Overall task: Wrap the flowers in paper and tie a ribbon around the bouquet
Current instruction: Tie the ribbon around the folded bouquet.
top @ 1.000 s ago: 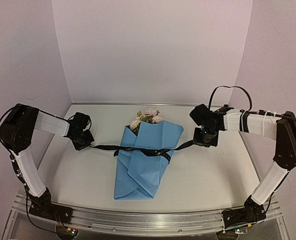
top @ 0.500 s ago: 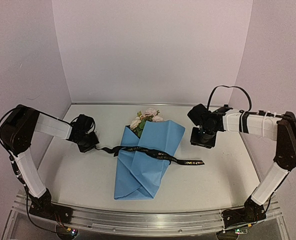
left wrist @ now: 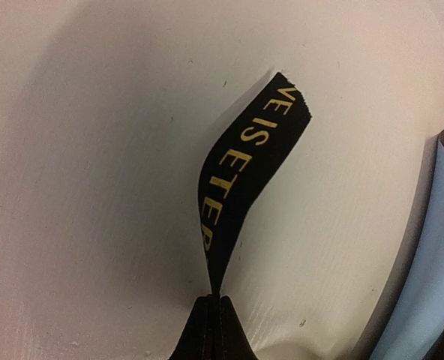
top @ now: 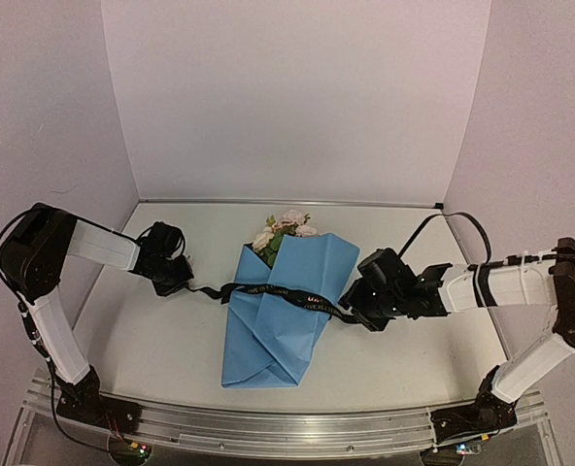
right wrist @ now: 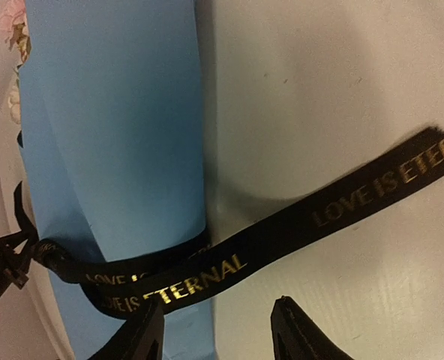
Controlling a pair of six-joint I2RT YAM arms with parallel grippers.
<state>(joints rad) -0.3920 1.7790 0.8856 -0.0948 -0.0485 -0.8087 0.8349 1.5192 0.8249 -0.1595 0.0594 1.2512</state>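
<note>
White table [top: 152, 340] enclosed by pale lilac walls [top: 297, 97]. The left gripper [left wrist: 213, 326] is pressed together on one end of the black ribbon [top: 278, 290] near the table's left edge. The right gripper [right wrist: 220, 311] stands spread and low over the ribbon's loose lettered tail, gripping nothing. The ribbon runs across the blue paper bouquet [top: 283, 325], which lies mid-table with its roses [top: 287, 227] toward the far edge.
</note>
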